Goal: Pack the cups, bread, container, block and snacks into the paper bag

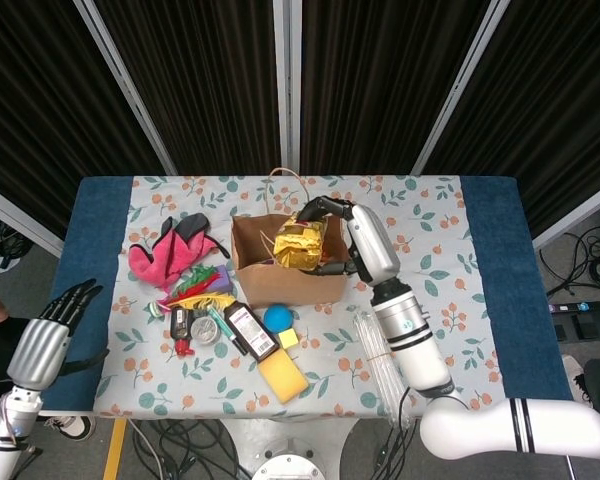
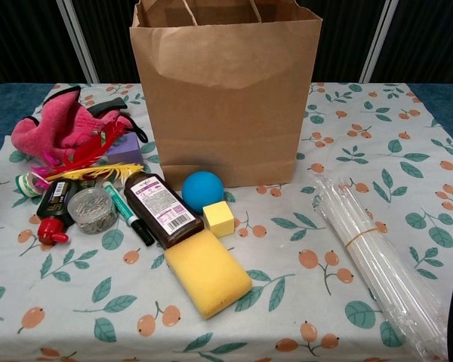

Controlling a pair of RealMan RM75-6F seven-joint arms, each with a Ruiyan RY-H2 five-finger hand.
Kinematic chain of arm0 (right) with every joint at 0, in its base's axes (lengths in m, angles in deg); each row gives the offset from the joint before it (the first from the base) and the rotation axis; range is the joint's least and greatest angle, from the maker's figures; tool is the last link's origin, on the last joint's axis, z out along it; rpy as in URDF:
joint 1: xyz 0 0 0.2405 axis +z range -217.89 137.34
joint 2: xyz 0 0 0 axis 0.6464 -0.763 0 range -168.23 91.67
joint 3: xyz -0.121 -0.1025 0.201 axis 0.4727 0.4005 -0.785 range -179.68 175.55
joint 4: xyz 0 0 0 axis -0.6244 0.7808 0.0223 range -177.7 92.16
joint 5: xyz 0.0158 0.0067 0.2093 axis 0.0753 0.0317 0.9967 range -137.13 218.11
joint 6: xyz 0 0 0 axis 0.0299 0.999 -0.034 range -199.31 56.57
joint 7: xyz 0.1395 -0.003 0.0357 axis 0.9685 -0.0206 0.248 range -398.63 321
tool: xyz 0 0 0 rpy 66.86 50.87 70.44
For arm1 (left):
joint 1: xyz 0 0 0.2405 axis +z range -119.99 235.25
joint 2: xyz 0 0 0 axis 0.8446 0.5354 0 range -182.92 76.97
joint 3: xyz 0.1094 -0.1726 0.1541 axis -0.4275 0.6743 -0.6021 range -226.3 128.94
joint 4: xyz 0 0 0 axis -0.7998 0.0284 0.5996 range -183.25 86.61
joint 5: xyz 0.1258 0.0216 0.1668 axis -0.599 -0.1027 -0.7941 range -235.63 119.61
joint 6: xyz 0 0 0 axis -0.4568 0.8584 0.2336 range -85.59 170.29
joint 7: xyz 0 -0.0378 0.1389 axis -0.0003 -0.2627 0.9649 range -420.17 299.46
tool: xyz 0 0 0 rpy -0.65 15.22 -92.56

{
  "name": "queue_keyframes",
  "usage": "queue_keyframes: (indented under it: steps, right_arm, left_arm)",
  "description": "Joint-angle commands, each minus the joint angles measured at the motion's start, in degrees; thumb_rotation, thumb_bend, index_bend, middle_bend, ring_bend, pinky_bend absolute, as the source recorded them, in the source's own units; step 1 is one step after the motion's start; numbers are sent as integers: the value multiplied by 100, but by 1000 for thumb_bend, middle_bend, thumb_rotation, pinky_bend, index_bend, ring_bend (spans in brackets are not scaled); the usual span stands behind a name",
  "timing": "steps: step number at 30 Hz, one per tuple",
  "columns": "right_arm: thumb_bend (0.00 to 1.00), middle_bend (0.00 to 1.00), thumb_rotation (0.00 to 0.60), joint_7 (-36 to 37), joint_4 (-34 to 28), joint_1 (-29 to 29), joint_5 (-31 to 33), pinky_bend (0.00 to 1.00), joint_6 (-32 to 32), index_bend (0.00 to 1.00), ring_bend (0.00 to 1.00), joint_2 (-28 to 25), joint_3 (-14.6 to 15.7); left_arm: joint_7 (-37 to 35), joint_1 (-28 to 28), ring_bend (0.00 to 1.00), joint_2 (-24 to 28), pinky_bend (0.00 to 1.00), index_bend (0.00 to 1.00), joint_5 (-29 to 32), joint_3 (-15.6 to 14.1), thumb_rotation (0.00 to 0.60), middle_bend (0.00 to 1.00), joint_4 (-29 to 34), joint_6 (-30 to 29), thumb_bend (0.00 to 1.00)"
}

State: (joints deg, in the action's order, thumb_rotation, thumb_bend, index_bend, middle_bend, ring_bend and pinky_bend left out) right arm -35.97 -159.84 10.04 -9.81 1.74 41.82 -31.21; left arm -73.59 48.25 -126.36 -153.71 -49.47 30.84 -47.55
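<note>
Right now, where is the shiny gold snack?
In the head view, the right hand holds the gold snack over the open paper bag, mid-table.

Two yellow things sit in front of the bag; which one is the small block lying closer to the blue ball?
The small yellow cube, right beside the blue ball. The other is the larger yellow sponge, lying nearer the table's front edge.
</note>
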Motion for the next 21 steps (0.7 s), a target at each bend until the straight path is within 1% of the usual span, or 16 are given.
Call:
queue_keyframes:
  steps: [1,8,13,16,17,18,19,21]
  right_arm:
    - [131,588,600,369,-66,-53,391,351,8,689,447,226,-221]
    - [132,588,600,922,144,-278,834,351,-134,691,448,419,-339]
    - [132,588,600,992,399,-351,970,352,-217,689,443,577,-275]
    - [116,587,600,1052,527,-360,985,330,-366,659,424,620,-278]
    - [104,579,600,1098,564,-367,968,308,-474,635,404,611,-281]
    - [87,557,600,1139,581,-373,949,274,-571,590,366,594,-283]
    - [67,512,600,1200,589,-380,907,226,-688,518,309,568,-289]
    - [20,375,600,1373,606,-414,756,107,-998,318,162,471,-292]
  left_arm:
    - [-25,-2,134,3,239,136,13,4,600,175,-25,11,193]
    - [-29,-7,134,6,239,136,-11,-22,600,175,-55,33,193]
    - [-12,-27,135,68,239,136,-1,4,600,175,-28,40,194]
    - [-6,-34,134,79,239,136,16,15,600,175,-10,53,193]
    - [2,-34,134,76,239,136,21,15,600,175,-11,59,194]
    - [3,-33,134,73,239,136,26,13,600,175,-12,66,193]
    - [1,-30,134,70,239,136,32,11,600,175,-13,69,193]
    - [-3,-24,135,62,239,136,42,5,600,175,-21,79,193]
